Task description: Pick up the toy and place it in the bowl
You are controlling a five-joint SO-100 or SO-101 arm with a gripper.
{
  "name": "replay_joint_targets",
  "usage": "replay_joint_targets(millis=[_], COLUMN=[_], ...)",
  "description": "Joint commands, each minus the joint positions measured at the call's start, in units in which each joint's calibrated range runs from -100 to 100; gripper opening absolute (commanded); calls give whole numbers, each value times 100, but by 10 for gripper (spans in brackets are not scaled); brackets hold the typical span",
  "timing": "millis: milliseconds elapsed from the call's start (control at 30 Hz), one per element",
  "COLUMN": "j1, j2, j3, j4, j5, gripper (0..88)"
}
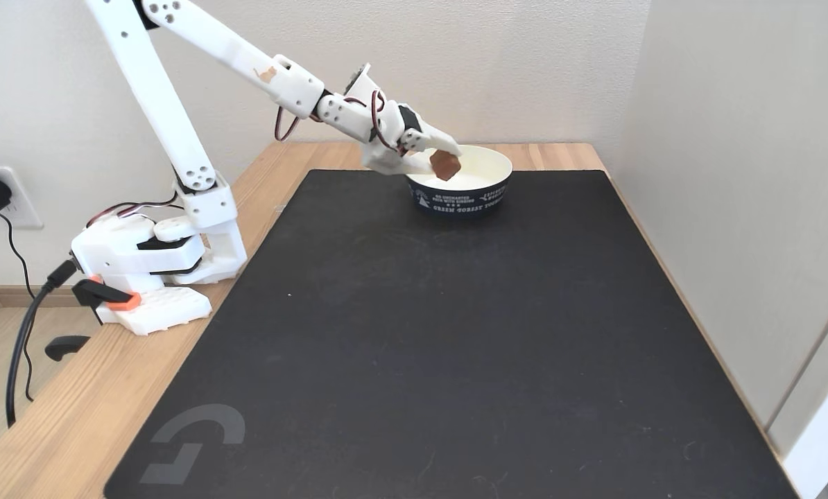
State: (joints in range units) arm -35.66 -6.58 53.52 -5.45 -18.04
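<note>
The toy (445,165), a small reddish-brown block, is seen in the fixed view clamped between the fingers of the white gripper (442,161) and held tilted just above the left part of the bowl's opening. The bowl (487,194), cream inside and dark navy outside with white print, is placed at the far edge of the black mat (442,333), which is laid on the wooden table (60,423).
</note>
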Motion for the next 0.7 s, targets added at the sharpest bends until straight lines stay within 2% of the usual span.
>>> replay_joint_targets(millis=[0,133,333,400,567,667], j1=[-160,-277,-227,-160,267,885], j2=[145,278,195,178,-914,-2273], j3=[-552,-625,-769,-967,-931,-417], j4=[-133,-133,-124,-74,426,1578], j5=[-335,-325,-309,-304,-299,-210], gripper=[80,222,221,203,18,26])
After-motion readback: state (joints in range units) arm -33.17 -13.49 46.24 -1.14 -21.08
